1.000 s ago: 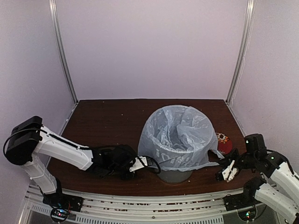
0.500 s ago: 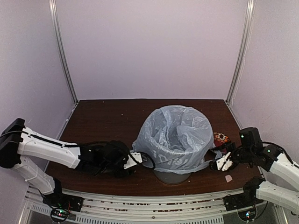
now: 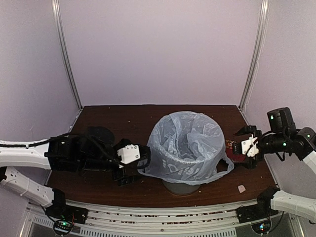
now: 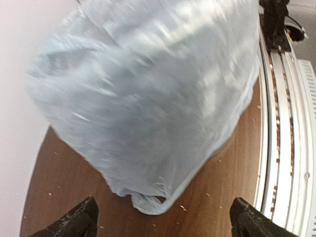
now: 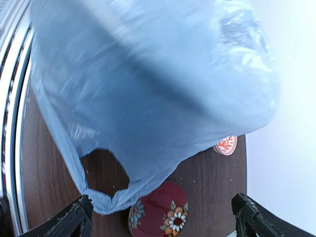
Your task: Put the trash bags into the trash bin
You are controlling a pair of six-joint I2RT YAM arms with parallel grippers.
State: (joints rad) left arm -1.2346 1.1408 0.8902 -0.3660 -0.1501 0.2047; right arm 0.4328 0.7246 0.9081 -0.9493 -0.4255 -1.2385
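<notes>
Left gripper is spread wide and empty at the bin's eight o'clock, just beside the bag draped over it. Right gripper, equally wide and empty, hangs at three o'clock near a red dish.

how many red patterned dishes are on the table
2: a flat red floral dish by the handle loop of the bag, and a small red-and-white bowl peeking from behind it. More could be hidden by the bag.
</notes>
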